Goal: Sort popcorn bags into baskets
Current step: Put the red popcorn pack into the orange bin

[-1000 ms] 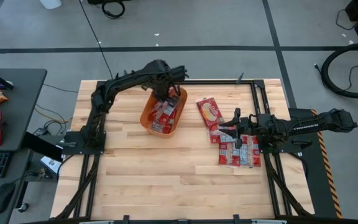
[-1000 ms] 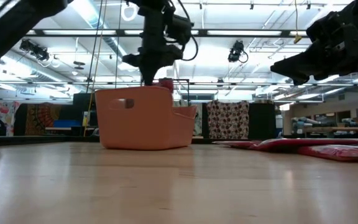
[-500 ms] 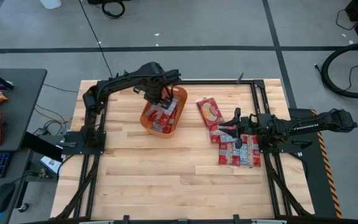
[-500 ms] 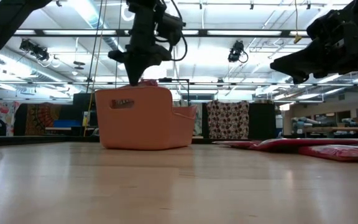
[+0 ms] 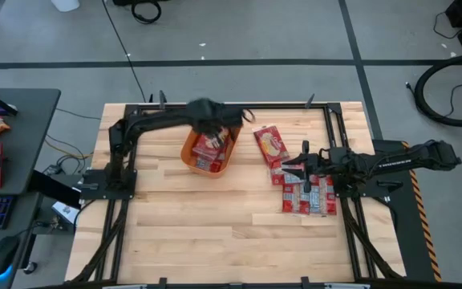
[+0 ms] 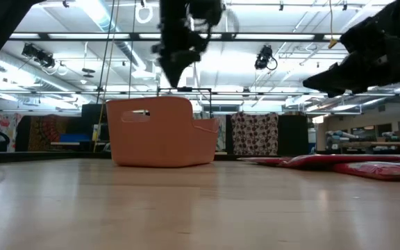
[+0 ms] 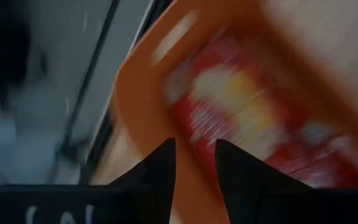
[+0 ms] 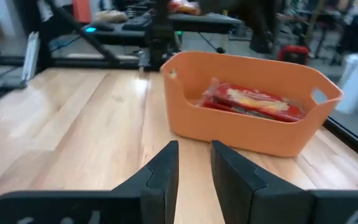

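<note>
My left gripper (image 5: 219, 130) hangs above the orange basket (image 5: 192, 157), upper centre of the high view, fingers (image 7: 160, 171) narrowly apart and holding nothing. Basket already has popcorn bags (image 8: 253, 101) inside. My right gripper (image 5: 293, 167) sits at centre right over loose popcorn bags (image 5: 307, 195) lying on the table (image 5: 215, 233), fingers (image 8: 166, 171) parted by a narrow gap, nothing between them.
</note>
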Motion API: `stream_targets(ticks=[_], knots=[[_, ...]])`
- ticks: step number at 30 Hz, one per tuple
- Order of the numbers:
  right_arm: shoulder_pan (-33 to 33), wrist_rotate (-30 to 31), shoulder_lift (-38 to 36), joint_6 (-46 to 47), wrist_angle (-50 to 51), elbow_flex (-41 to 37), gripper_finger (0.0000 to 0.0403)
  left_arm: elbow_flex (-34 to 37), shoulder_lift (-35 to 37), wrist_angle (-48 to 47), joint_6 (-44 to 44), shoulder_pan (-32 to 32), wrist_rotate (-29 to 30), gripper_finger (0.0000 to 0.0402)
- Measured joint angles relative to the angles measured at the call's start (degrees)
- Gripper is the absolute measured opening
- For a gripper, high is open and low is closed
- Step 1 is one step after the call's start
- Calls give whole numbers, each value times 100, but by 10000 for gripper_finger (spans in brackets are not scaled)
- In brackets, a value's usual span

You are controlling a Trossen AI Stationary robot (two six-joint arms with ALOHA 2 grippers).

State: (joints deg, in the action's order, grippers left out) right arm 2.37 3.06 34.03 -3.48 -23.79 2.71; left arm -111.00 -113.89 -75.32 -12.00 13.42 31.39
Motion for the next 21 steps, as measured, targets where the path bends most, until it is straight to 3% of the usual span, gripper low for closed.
stream_targets(ticks=[7,12,21], knots=[[-15,837,622,1079,210,484,99,0,0,1377,1917,-338,-336,116],[-138,898,1436,1491,1867,1360,99,142,59,1454,2064,-309,-733,116],[-1129,1455,2984,1654,4392,2718,99,2194,1035,2892,2205,-436,-988,116]])
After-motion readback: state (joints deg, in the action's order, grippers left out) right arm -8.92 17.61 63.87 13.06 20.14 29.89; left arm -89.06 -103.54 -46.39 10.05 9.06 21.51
